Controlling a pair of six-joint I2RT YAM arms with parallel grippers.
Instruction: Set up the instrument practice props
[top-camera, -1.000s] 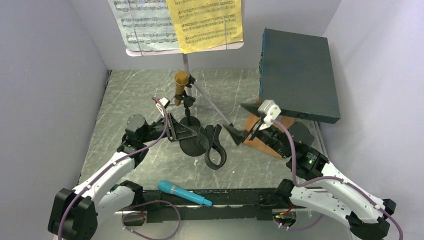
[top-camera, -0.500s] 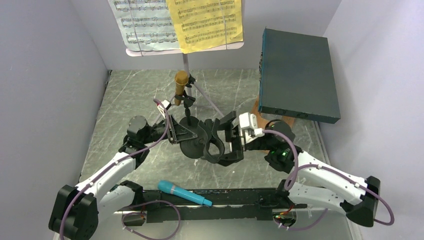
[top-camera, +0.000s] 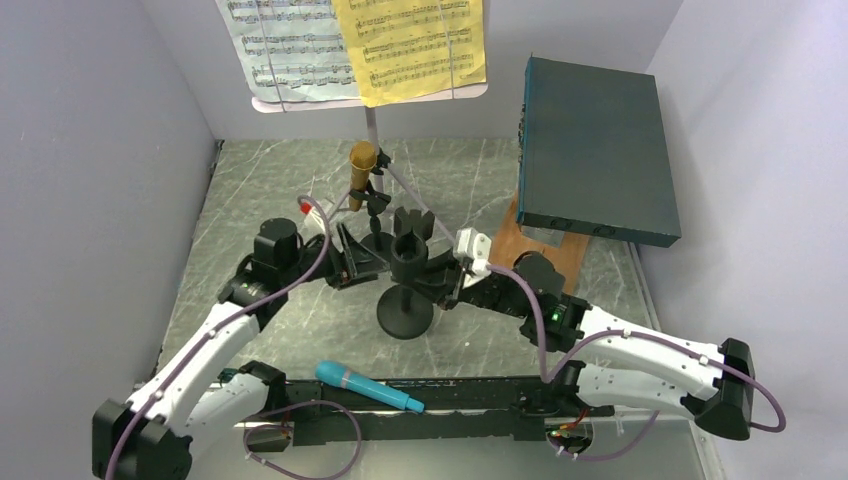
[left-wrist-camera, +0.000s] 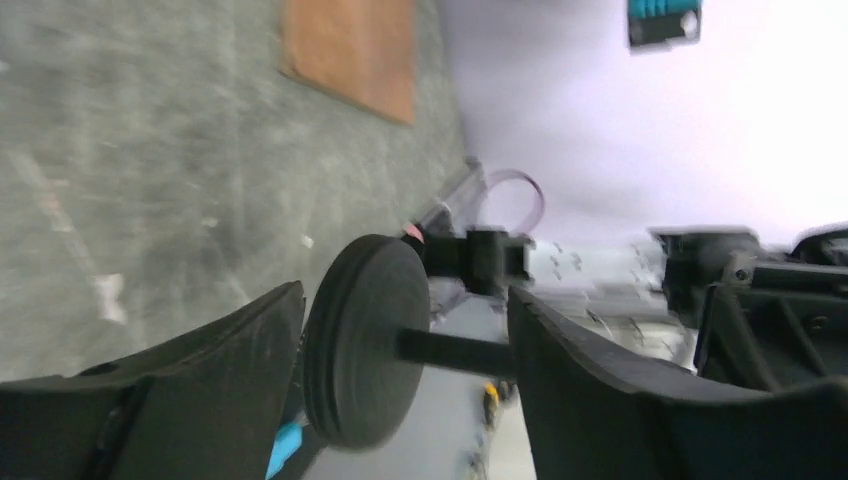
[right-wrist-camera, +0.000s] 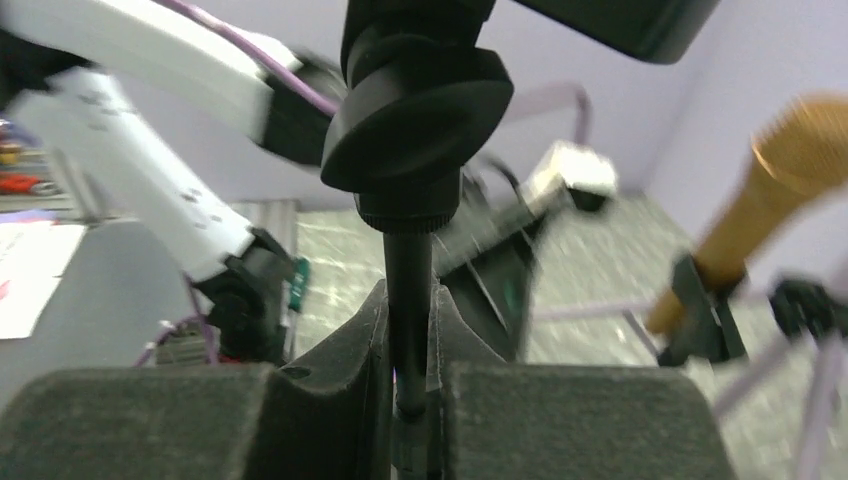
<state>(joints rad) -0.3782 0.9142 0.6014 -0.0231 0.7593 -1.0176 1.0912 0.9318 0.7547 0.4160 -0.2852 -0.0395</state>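
Held upright in the air over mid-desk, the black mic holder (top-camera: 405, 290) has its round base (top-camera: 405, 319) down but off the marbled desk (top-camera: 260, 180), thin stem vertical, clip head (top-camera: 410, 243) on top, open side up. The right pincer (right-wrist-camera: 408, 340) is clenched on the stem high up; in its wrist view both pads press the rod just under the clip joint. The left pincer (top-camera: 368, 262) is released, with fingers spread. In its wrist view the base disc and stem sit between the fingers; can't tell if the disc touches the near finger.

Key relation: the blue microphone (top-camera: 368, 387) lies flat at the near edge of the desk, between the two arm bases and closer to the left one. Its long axis runs left-right, fat head to the left, thin tail to the right. It is toward the robot from the holder, well apart. The left arm is free and nearer, so it is the likely one to fetch it while the right steadies the stem. The mic must turn from lying to upright to drop into the clip.

Behind, the gold microphone (top-camera: 361, 165) sits tilted in the second holder (top-camera: 378, 240). The music stand (top-camera: 371, 125) at the back carries a white page (top-camera: 290, 45) and a yellow page (top-camera: 410, 40). The teal box (top-camera: 595, 150) is on the right.
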